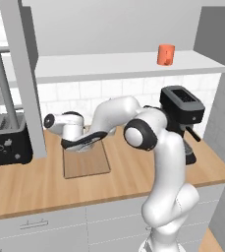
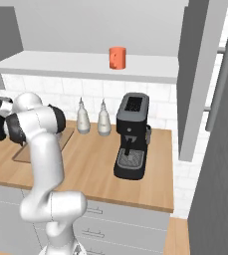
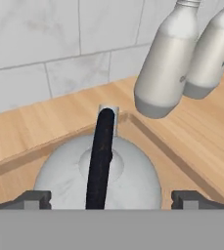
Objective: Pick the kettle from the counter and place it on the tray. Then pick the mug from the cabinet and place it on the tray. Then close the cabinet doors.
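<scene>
A: From behind the arm on its left, what are you seeing around the tray [image 1: 87, 165]?

B: The tray is lying flat on the bench [image 1: 45, 184], and the arm is bending down over its back end, so the kettle is hiding behind the white links there. Above the tray, the mug [image 1: 166, 54] is standing on the cabinet [image 1: 109, 66] shelf, well apart from everything below. A coffee machine [image 1: 182, 110] is sitting to the right of the tray, and one of the cabinet doors [image 1: 23, 74] is hanging open to its left.

A: And from the other side?

B: Two pale bottles [image 2: 83, 118] are showing just beyond the tray's far corner, close to the tiled wall, which the left view is not giving me. The mug is sitting on the shelf above them.

A: So where is the kettle itself?

B: The hand camera is looking straight down on it. The kettle [image 3: 64, 178] is sitting on the tray, inside the raised edge, with its black handle arching up the middle. The two bottles are standing on the bench just past the tray's corner.

A: What is the pincer doing?

B: The pincer [image 3: 111, 199] is standing wide open, released, one fingertip on each side of the kettle's dome and both apart from the handle. It is gripping nothing.
</scene>
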